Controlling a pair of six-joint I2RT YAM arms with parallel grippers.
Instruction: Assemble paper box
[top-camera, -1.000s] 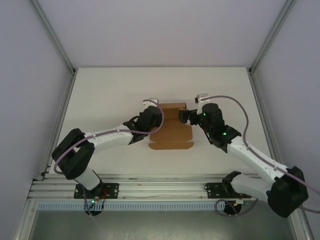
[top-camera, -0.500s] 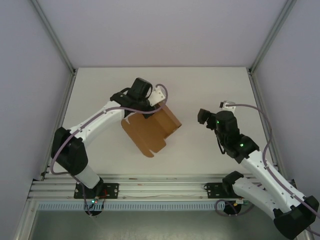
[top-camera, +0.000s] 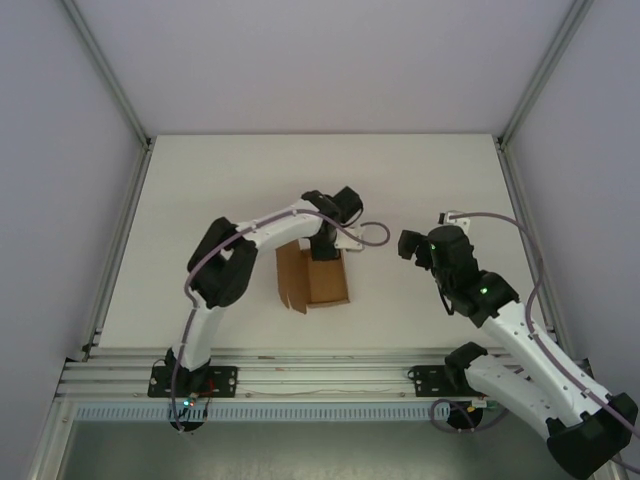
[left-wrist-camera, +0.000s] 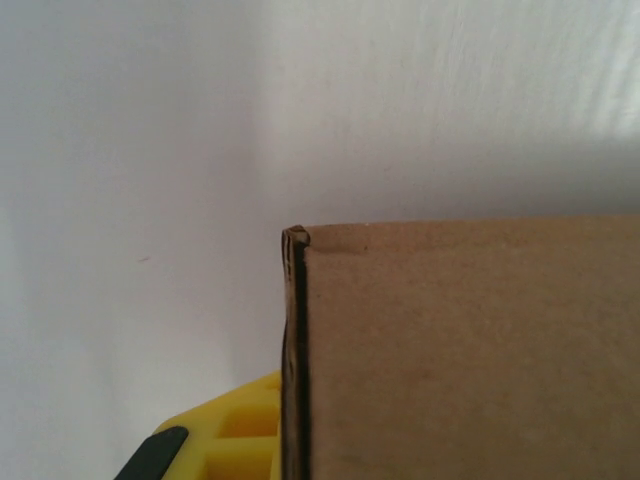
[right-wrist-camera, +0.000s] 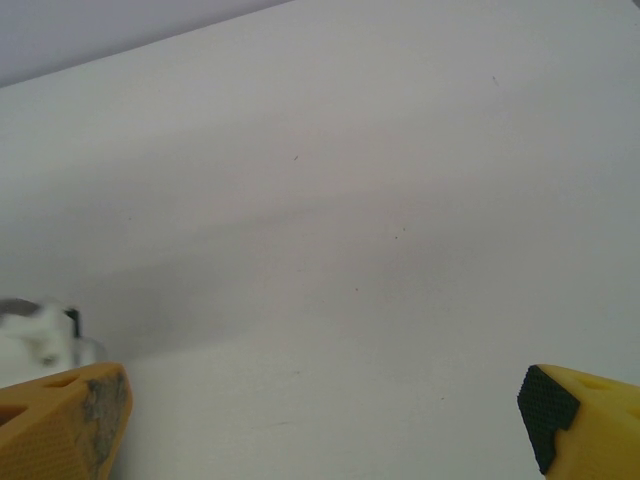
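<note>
the paper box (top-camera: 318, 280) is seen part-folded on the middle of the table (top-camera: 200, 190), its far panel pinched in the pressed-together left claw (top-camera: 326, 243). the right claw (top-camera: 408, 243) is held spread wide, well apart to the right. the fold is judged best done with a firm pinch near the crease while a free flap is pushed in squarely by the right claw.

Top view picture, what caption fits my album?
Left gripper grips the paper box; right gripper hangs open beside it.
</note>
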